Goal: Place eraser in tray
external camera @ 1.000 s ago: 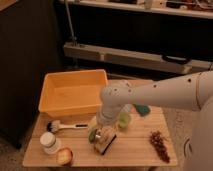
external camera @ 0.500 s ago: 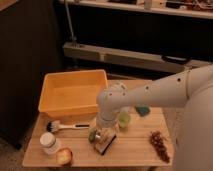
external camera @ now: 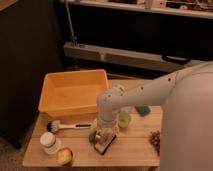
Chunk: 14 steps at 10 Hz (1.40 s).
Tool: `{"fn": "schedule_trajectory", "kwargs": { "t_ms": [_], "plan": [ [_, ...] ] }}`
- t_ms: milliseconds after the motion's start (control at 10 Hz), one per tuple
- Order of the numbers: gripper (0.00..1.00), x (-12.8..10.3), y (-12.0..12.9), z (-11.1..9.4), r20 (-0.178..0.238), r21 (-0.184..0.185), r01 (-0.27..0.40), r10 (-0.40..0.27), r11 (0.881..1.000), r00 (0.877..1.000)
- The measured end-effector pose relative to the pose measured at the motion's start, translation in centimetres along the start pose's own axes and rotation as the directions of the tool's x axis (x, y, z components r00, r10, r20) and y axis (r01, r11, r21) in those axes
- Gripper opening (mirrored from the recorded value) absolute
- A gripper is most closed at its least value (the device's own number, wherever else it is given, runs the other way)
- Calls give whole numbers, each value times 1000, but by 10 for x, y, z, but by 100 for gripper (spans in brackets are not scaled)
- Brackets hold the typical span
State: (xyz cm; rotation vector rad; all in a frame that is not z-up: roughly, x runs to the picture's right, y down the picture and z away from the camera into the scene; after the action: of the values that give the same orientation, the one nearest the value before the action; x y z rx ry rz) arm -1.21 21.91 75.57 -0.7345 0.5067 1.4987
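The eraser, a small tan block with a dark underside, lies on the wooden table near its front edge. My gripper hangs straight down from the white arm and sits right over the eraser. The tray, a large yellow-orange bin, stands at the back left of the table, behind and left of the gripper. It looks empty.
A white-handled brush with black bristles lies left of the gripper. A white jar and a round orange-brown thing sit at the front left. A green cup, a teal sponge and a dark cluster are to the right.
The arm has lowered, bringing the gripper down toward the eraser. The eraser and the other things have not moved.
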Motion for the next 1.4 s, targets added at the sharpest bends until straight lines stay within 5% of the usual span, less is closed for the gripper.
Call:
{"fn": "schedule_trajectory", "kwargs": {
  "t_ms": [800,1400],
  "plan": [
    [77,7,-28,50,-119,17,-59,61,998,991],
    [20,7,-13,43,-155,-32,-31,26,999,988]
  ]
}}
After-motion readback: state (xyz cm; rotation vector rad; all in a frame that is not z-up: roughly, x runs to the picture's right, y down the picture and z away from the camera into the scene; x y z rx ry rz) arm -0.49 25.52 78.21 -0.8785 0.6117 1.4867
